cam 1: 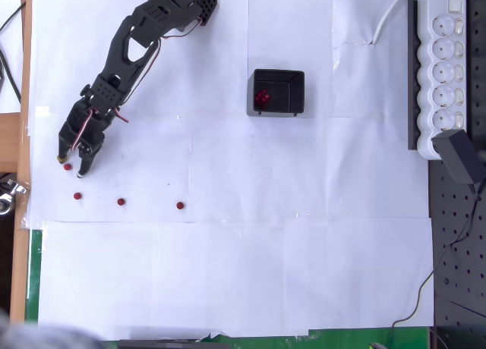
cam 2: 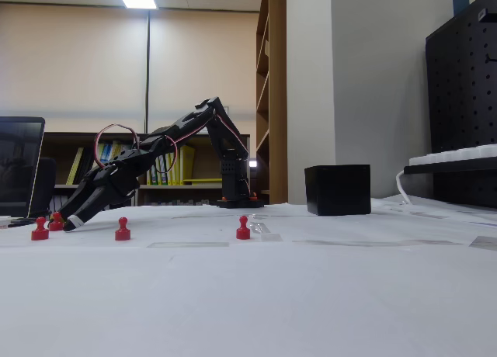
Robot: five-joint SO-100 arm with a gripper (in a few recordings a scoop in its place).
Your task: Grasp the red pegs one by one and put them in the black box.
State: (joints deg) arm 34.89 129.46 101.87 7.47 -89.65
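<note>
Three red pegs (cam 1: 121, 202) stand in a row toward the counter's (cam 1: 228, 273) eight o'clock side in the overhead view, a fourth (cam 1: 67, 167) just above them between the tips of the tool (cam 1: 71, 164), whose fingers sit apart around it, likely poised to close. At two o'clock from the row, well apart, the black box (cam 1: 279, 92) holds what seem to be a few pegs already. A white power strip (cam 1: 444, 68) lines three o'clock.
</note>
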